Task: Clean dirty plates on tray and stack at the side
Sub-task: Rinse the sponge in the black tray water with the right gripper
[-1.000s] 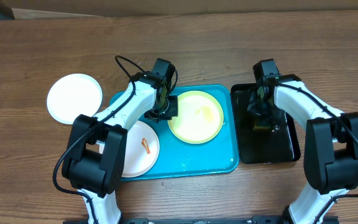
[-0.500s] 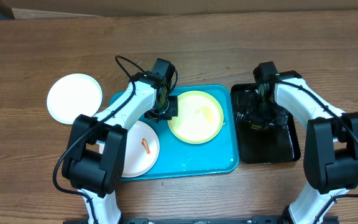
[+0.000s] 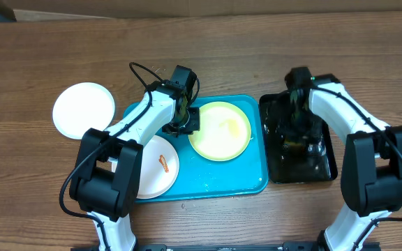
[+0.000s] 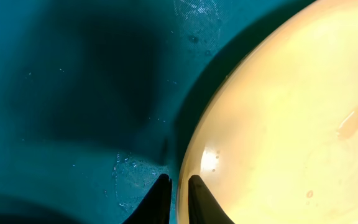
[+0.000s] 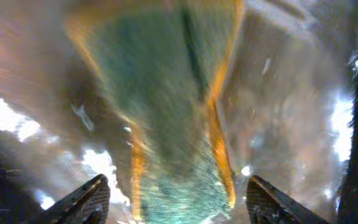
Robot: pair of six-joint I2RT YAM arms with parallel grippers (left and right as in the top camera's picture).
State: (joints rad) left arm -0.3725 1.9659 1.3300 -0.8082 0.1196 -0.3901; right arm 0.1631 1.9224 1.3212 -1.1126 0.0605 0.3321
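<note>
A pale yellow-green plate (image 3: 223, 132) lies on the turquoise tray (image 3: 222, 178), and my left gripper (image 3: 185, 125) is shut on its left rim. In the left wrist view the two fingertips (image 4: 178, 190) pinch the yellow-green plate's edge (image 4: 278, 118) over the tray floor (image 4: 73, 93). A white plate (image 3: 152, 171) with an orange smear sits at the tray's front left. Another white plate (image 3: 84, 110) rests on the table left of the tray. My right gripper (image 5: 176, 186) stands open above a green and yellow sponge (image 5: 173, 93), its fingers apart on either side of it.
A wet black tray (image 3: 302, 167) right of the turquoise one holds the sponge, with my right gripper (image 3: 297, 136) low over it. Both arms reach in from the table's front edge. A brown box edge runs along the back.
My right gripper has opened and let go of the sponge, then shifted a little toward the front of the black tray. The left arm and the plates have not moved.
</note>
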